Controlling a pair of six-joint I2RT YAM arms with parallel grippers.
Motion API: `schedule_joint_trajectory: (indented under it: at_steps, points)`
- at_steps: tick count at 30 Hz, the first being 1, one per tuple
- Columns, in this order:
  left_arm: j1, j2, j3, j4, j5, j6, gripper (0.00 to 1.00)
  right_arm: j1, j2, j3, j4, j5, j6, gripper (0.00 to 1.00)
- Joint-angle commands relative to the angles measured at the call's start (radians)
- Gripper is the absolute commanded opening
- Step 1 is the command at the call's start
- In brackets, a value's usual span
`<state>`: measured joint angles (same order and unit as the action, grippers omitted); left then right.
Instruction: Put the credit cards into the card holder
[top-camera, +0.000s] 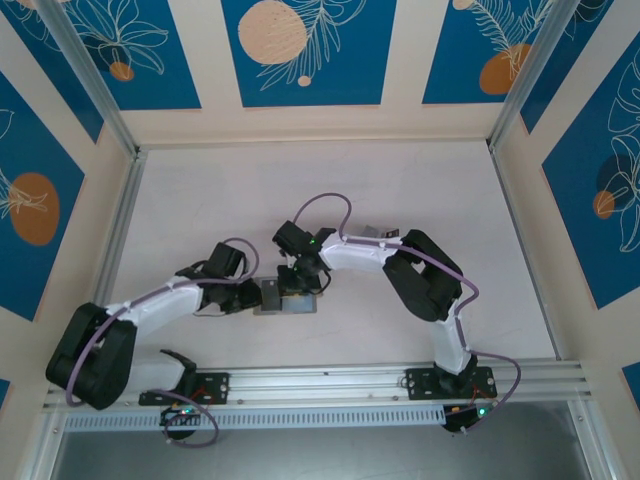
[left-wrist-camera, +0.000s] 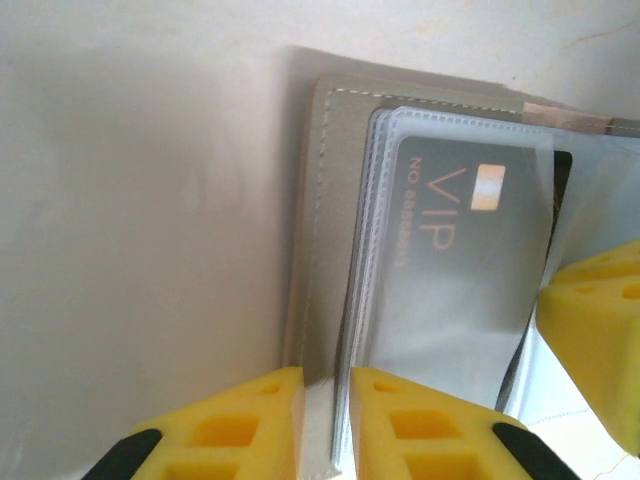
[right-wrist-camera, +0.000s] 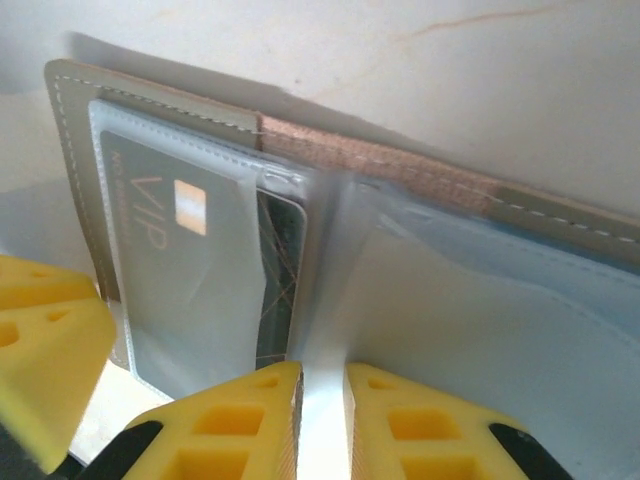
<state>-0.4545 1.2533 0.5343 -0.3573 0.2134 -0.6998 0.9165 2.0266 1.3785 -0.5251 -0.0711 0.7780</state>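
Observation:
The grey card holder (top-camera: 285, 298) lies open on the white table between my two grippers. A black credit card (left-wrist-camera: 450, 260) marked VIP sits inside one of its clear inner sleeves, seen too in the right wrist view as the black card (right-wrist-camera: 175, 260). My left gripper (left-wrist-camera: 325, 385) straddles the edge of the sleeve stack beside the grey cover (left-wrist-camera: 330, 200), its jaws a little apart, with a gap on the left side. My right gripper (right-wrist-camera: 323, 375) stands over a raised clear sleeve page (right-wrist-camera: 480, 320), jaws slightly apart. The holder's stitched cover (right-wrist-camera: 75, 130) lies flat.
A yellow finger of the right gripper (left-wrist-camera: 600, 330) is close at the right of the left wrist view; the left gripper's finger (right-wrist-camera: 40, 340) is at the left of the right wrist view. An aluminium rail (top-camera: 320, 380) runs along the near edge. Patterned walls enclose the table (top-camera: 250, 200).

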Motion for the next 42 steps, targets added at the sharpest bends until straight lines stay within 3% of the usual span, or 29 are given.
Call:
schedule_joint_trajectory:
  at_steps: [1, 9, 15, 24, 32, 42]
  points:
    - [-0.001, -0.052, -0.004, -0.068, -0.066, -0.027, 0.16, 0.004, 0.001, -0.017, 0.003, -0.039, 0.009, 0.18]
    - [0.002, 0.036, 0.011, -0.029, -0.066, -0.011, 0.01, 0.001, 0.006, -0.012, -0.012, -0.044, -0.001, 0.10]
    - [-0.001, 0.112, 0.009, 0.032, -0.039, 0.003, 0.00, 0.009, 0.023, 0.003, -0.013, -0.061, -0.010, 0.08]
    - [-0.004, 0.103, -0.005, 0.037, -0.037, 0.000, 0.00, 0.010, 0.027, 0.032, 0.024, -0.098, 0.002, 0.07]
    - [-0.004, 0.113, -0.015, 0.034, -0.051, 0.004, 0.00, -0.025, -0.090, 0.084, -0.236, 0.113, -0.125, 0.22]
    - [-0.004, 0.121, -0.022, 0.040, -0.045, 0.005, 0.01, -0.037, 0.012, 0.160, -0.295, 0.173, -0.231, 0.33]
